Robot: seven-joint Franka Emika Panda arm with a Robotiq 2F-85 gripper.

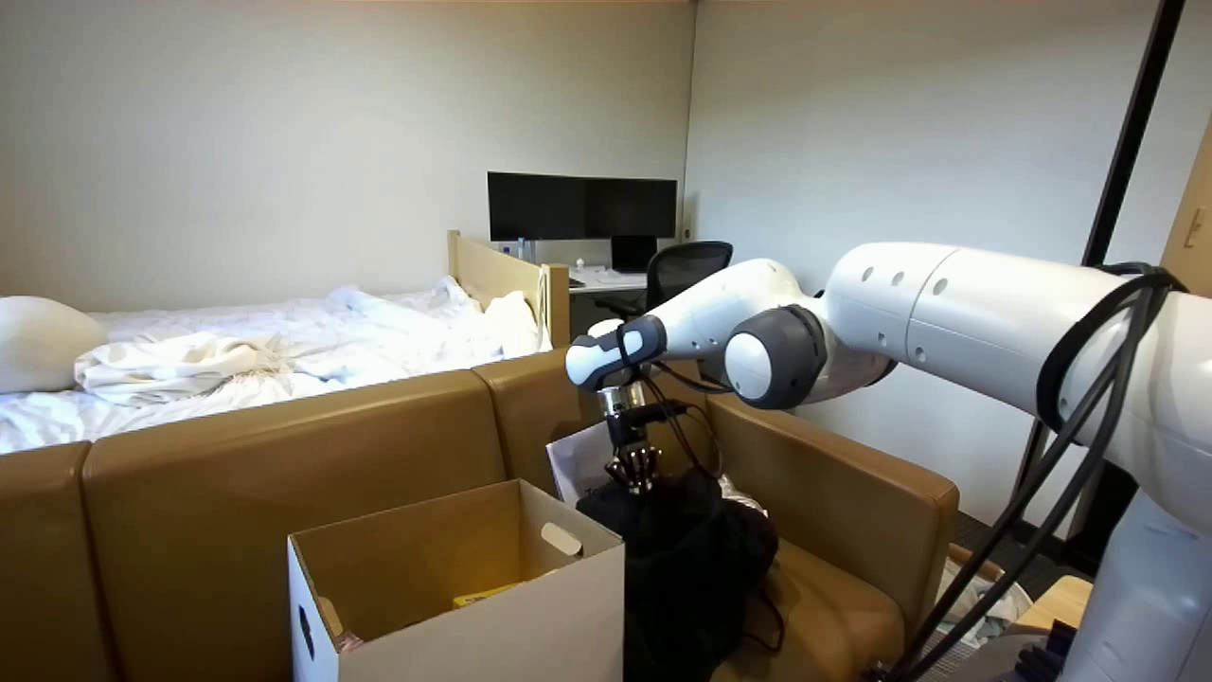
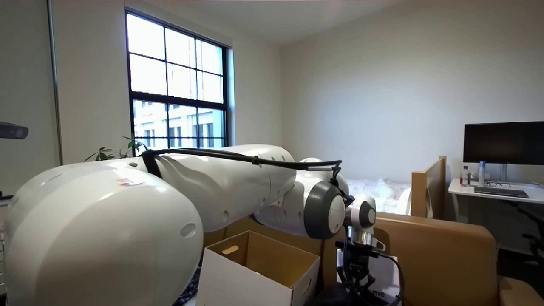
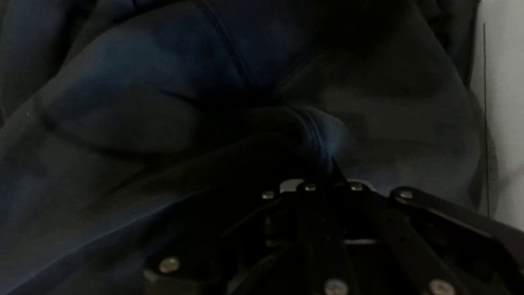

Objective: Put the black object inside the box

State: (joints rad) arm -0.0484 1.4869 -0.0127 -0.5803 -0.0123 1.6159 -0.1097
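The black object point(image 1: 696, 568) is a soft cloth item, like a garment or bag, heaped on the sofa seat beside the box. A small part of the black object point(image 2: 331, 295) shows at the bottom of an exterior view. It fills most of the wrist view point(image 3: 123, 123). My gripper point(image 1: 636, 475) points down at the top of it, with the fingers close together. In the wrist view a fold of the cloth is pinched between the fingertips point(image 3: 327, 174). The open white cardboard box point(image 1: 492, 630), brown inside, stands next to the cloth; it also shows in an exterior view point(image 2: 246, 282).
A yellow item point(image 1: 483, 595) lies inside the box. A white printed package point(image 1: 578, 466) leans against the brown sofa's backrest point(image 1: 312, 455) behind the gripper. The sofa's armrest point(image 1: 843, 464) rises beyond the cloth. Loose cables point(image 1: 677, 426) hang by the wrist.
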